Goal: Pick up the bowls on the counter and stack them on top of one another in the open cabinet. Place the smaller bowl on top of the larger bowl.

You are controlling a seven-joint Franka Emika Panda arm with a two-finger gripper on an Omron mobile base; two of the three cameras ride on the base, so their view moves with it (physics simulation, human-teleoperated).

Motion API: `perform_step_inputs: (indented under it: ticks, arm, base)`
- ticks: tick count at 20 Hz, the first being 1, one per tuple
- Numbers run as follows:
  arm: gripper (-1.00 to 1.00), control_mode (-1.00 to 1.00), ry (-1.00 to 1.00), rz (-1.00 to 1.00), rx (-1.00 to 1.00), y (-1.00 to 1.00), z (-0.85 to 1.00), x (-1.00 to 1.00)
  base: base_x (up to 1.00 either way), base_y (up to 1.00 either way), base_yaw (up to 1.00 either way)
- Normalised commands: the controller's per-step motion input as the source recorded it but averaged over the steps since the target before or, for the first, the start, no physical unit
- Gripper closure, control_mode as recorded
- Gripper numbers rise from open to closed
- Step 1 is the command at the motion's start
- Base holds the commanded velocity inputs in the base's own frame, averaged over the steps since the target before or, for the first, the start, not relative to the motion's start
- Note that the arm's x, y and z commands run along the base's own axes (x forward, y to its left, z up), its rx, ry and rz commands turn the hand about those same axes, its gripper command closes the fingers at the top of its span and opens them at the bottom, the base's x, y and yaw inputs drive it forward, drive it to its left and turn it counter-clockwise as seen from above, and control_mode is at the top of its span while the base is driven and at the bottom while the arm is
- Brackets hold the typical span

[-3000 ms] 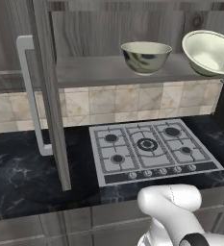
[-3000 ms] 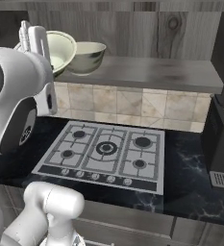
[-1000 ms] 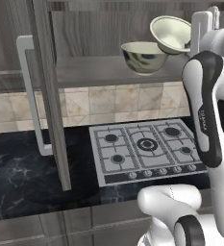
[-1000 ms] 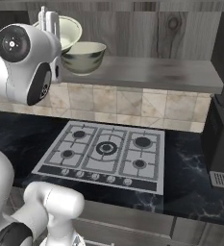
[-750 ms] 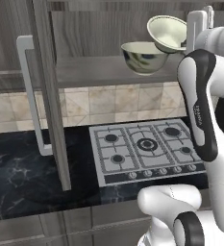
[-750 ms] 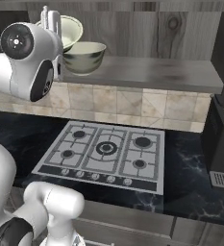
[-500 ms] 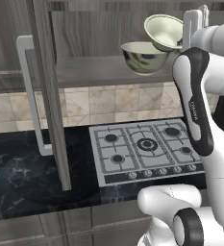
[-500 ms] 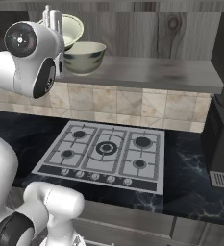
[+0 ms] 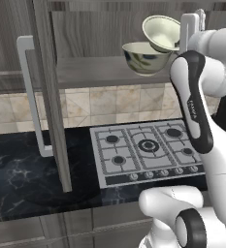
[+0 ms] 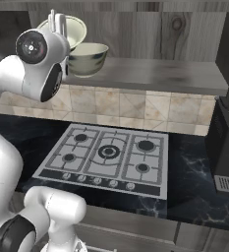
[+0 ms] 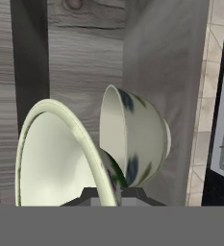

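1. Pinched on the rim of the smaller bowl (image 9: 160,31), the gripper (image 11: 111,190) has its jaws nearly together.
2. That bowl is pale cream, shallow, tipped on edge.
3. It hangs just above the larger bowl (image 9: 143,58), deep and green-mottled, upright on the open cabinet's shelf (image 9: 95,72).
4. The arm reaches high, hand level with the shelf.

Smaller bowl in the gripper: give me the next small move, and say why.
Probably ease the smaller bowl across until centred over the larger bowl. The gripper, shut on its rim, holds it tilted, above and to one side of the larger bowl, which sits upright on the cabinet shelf.
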Motion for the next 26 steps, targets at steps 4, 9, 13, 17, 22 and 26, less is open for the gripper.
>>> perform_step_inputs:
  ticks: [4,9,13,17,22,26]
  arm:
    - [1.00,-1.00,-0.02,0.03,0.00,0.00,-0.17,0.18]
    - [1.00,-1.00,-0.01,0.02,0.00,0.00,-0.13,0.23]
    - [1.00,-1.00,-0.01,0.02,0.00,0.00,-0.08,0.25]
    - [1.00,-1.00,-0.02,0.01,0.00,0.00,-0.05,0.26]
    - [1.00,-1.00,-0.03,0.01,0.00,0.00,-0.01,0.25]
    - [1.00,-1.00,-0.02,0.01,0.00,0.00,0.00,0.23]
  base:
    - [0.00,0.00,0.00]
    - [0.00,0.00,0.00]
    - [0.00,0.00,0.00]
    - [0.00,0.00,0.00]
    - [0.00,0.00,0.00]
    - [0.00,0.00,0.00]
